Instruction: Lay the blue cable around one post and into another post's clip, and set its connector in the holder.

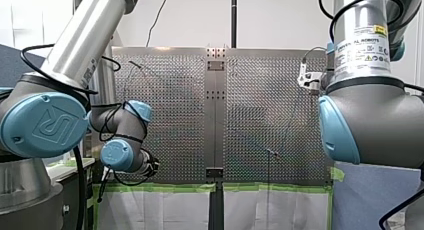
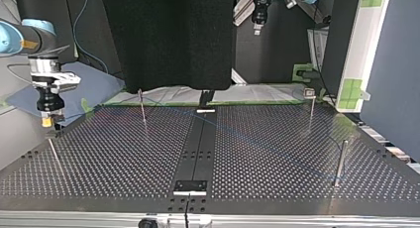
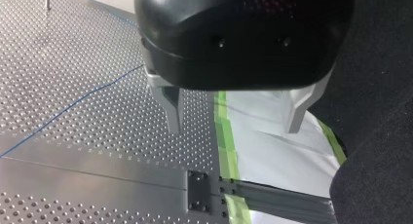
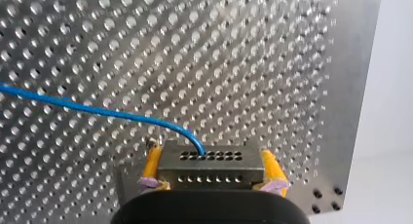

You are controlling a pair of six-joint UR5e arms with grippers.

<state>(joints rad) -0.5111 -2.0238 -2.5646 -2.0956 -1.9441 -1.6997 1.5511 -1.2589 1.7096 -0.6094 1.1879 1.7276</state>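
Perforated metal desk with thin upright posts on it and two robot arms reaching over it. The blue cable ends in a small metal connector, a block with rows of holes. The connector is pinched between the yellow-padded fingers of my right gripper, which hangs above the desk's edge at the top view's left. From there the cable trails in a long, slack line across the desk. It bends at the back-left post in that view and runs around the front-right one. My left gripper hovers over the desk's green-taped edge, its metal fingers spread with nothing between them. As I judge it, picking up the connector and routing the cable around the posts are done. Seating in the holder, which I cannot pick out, remains.
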